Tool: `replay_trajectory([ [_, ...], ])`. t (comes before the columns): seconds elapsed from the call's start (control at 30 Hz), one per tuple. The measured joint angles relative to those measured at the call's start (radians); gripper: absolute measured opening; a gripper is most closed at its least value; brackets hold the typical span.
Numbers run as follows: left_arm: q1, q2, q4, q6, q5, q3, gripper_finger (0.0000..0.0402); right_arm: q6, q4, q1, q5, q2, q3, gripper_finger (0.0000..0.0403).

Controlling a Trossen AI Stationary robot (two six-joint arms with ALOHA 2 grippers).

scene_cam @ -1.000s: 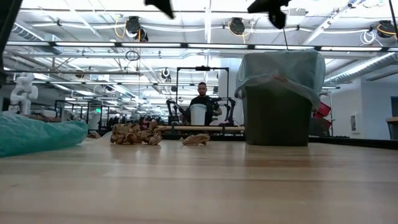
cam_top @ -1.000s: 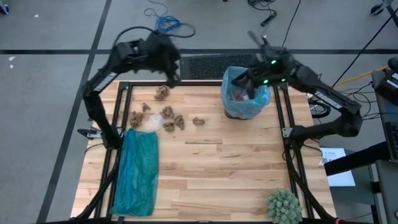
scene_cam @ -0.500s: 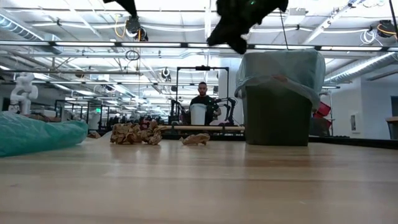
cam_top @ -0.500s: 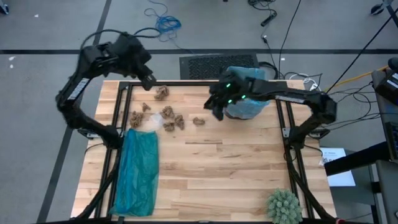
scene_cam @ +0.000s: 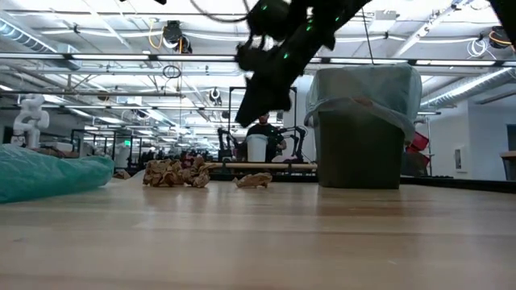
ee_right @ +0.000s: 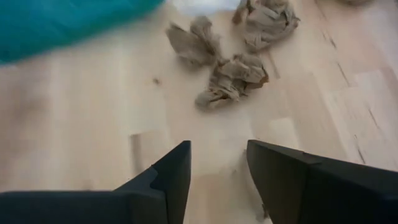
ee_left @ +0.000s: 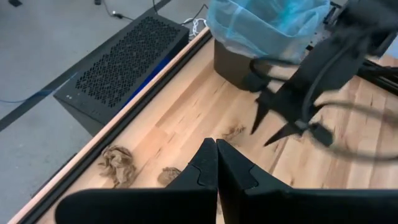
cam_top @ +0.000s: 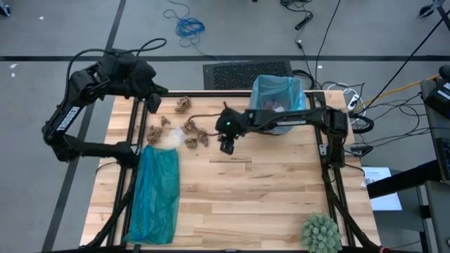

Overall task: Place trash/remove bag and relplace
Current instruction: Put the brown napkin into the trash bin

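Pale blue bag [cam_top: 278, 93] lines the dark bin [scene_cam: 359, 149] at the table's [cam_top: 267, 197] far right edge, some trash visible inside. Brown paper scraps [cam_top: 191, 132] lie scattered far-left with a white wad [cam_top: 169, 138], just beyond the teal bag [cam_top: 156, 193]. Right gripper [cam_top: 226, 147] hangs above the scraps, fingers spread, nothing held; left gripper [cam_top: 154, 103] sits pressed together, empty, over the far-left corner.

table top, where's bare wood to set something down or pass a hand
Bare wood runs between the teal bag and the spiky green ball. Crowded: the far edge, with brown scraps, the right gripper above them, and the lined bin.
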Motion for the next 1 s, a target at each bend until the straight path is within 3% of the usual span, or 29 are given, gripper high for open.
replay_trajectory([
  [0.13, 0.000, -0.017, -0.003, 0.000, 0.000, 0.000, 0.0000, 0.001, -0.002, 0.006, 0.113, 0.079, 0.020, 0.0160],
  [0.43, 0.000, -0.056, -0.013, 0.001, 0.000, 0.000, 0.0000, 0.127, -0.044, -0.014, 0.098, 0.217, 0.023, 0.0159],
  [0.57, 0.000, -0.065, -0.021, 0.001, -0.001, 0.000, 0.0000, 0.170, -0.033, -0.026, -0.002, 0.225, 0.026, 0.0099],
  [0.67, 0.000, -0.065, -0.020, 0.001, -0.003, 0.000, 0.0000, 0.162, -0.047, -0.017, -0.041, 0.203, 0.024, 0.0020],
  [0.83, 0.000, -0.070, -0.017, 0.001, -0.003, 0.000, 0.0000, 0.163, -0.107, 0.002, -0.120, 0.102, 0.146, 0.0003],
  [1.0, 0.000, -0.068, -0.005, 0.004, -0.004, 0.000, 0.0000, 0.196, -0.194, 0.019, -0.060, -0.018, 0.388, 0.0001],
])
